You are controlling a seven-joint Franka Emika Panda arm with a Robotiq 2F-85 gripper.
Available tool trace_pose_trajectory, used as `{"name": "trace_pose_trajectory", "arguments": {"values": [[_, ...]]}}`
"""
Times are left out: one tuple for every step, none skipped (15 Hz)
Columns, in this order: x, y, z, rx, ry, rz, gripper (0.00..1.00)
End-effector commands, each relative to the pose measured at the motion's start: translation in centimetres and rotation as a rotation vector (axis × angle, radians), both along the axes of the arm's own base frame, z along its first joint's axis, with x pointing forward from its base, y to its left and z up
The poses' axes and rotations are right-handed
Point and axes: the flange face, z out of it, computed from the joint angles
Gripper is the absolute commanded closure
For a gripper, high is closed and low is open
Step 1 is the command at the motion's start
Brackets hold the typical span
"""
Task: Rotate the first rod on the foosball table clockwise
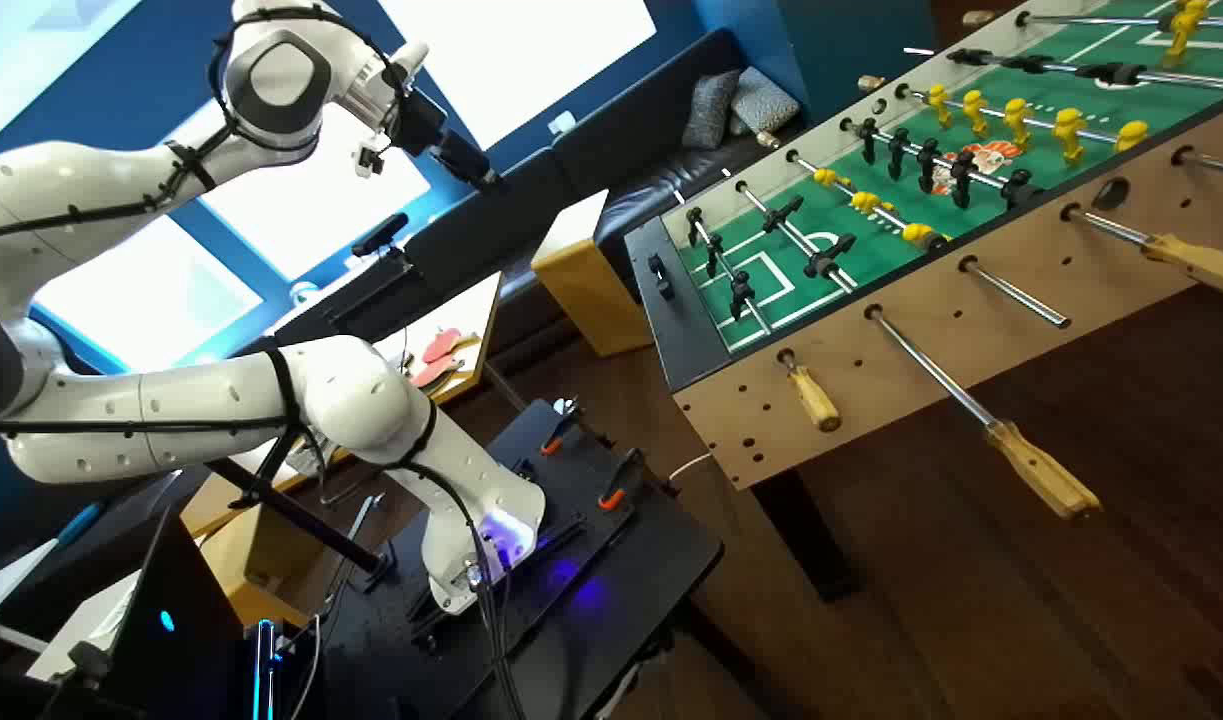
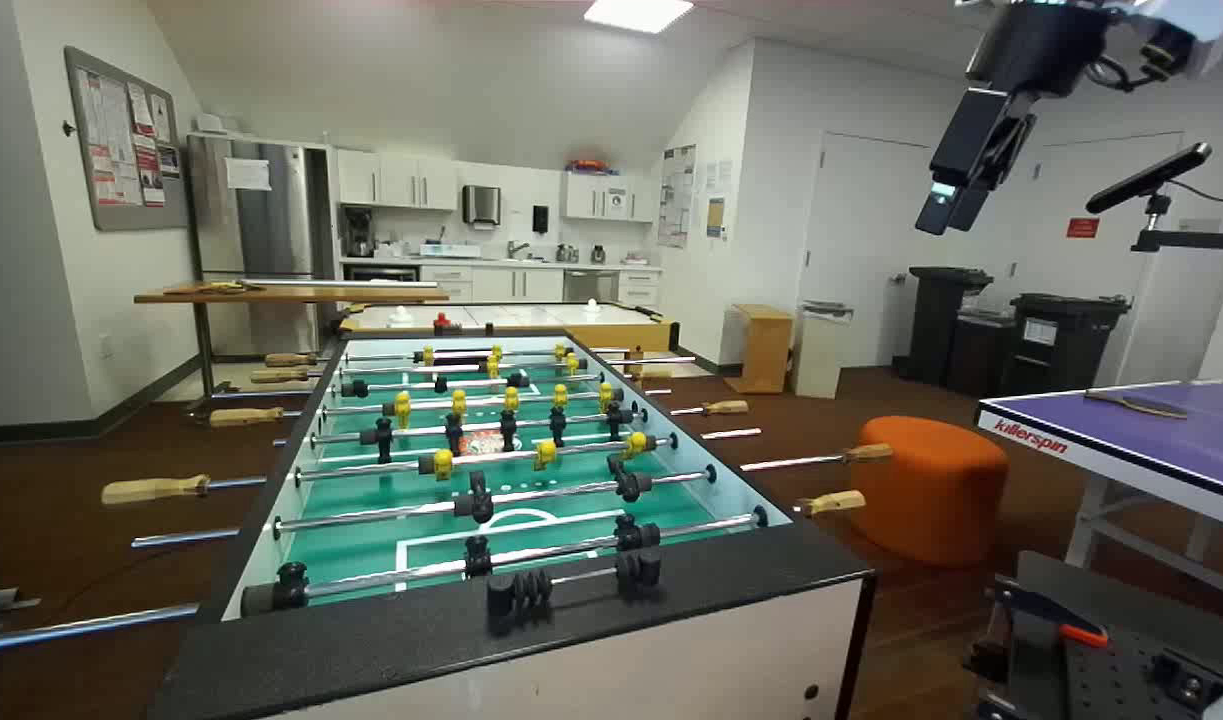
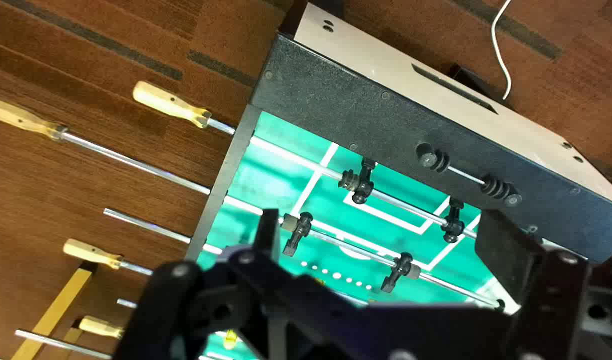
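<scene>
The foosball table [image 1: 686, 300] has a green pitch and also shows in an exterior view [image 2: 671, 610] and the wrist view [image 3: 321, 82]. Its end rod [image 3: 403, 204] carries black player figures; they hang tilted in the wrist view. That rod's tan handle [image 3: 168, 102] sticks out a short way from the side; the handle also shows in both exterior views [image 1: 814, 400] [image 2: 833, 502]. My gripper [image 3: 386, 232] is open and empty, high above the table end and touching nothing. It also shows in both exterior views [image 1: 476, 165] [image 2: 956, 205]. The right finger hides part of the end rod in the wrist view.
The second rod's long handle [image 1: 1041, 470] reaches farther out beside the end handle. The robot stands on a black bench [image 1: 611, 590] beside the table end. An orange stool [image 2: 931, 490] and a purple table-tennis table [image 2: 1191, 430] stand on the handle side.
</scene>
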Motion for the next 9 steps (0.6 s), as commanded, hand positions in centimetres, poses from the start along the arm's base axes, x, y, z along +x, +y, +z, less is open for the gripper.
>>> {"name": "trace_pose_trajectory", "arguments": {"values": [[0.0, 0.0, 0.0, 0.000, 0.001, 0.000, 0.00], [0.0, 0.0, 0.0, 0.000, 0.001, 0.000, 0.00], [0.0, 0.0, 0.0, 0.000, 0.001, 0.000, 0.00], [0.0, 0.0, 0.0, 0.000, 0.001, 0.000, 0.00], [0.0, 0.0, 0.0, 0.000, 0.001, 0.000, 0.00], [0.2, -0.3, 0.1, 0.007, -0.012, -0.013, 0.00], [0.6, -1.1, 0.4, 0.021, -0.034, -0.046, 0.00], [1.1, -2.0, 0.6, 0.033, -0.047, -0.077, 0.00], [1.6, -3.4, 0.8, 0.053, -0.066, -0.119, 0.00]]}}
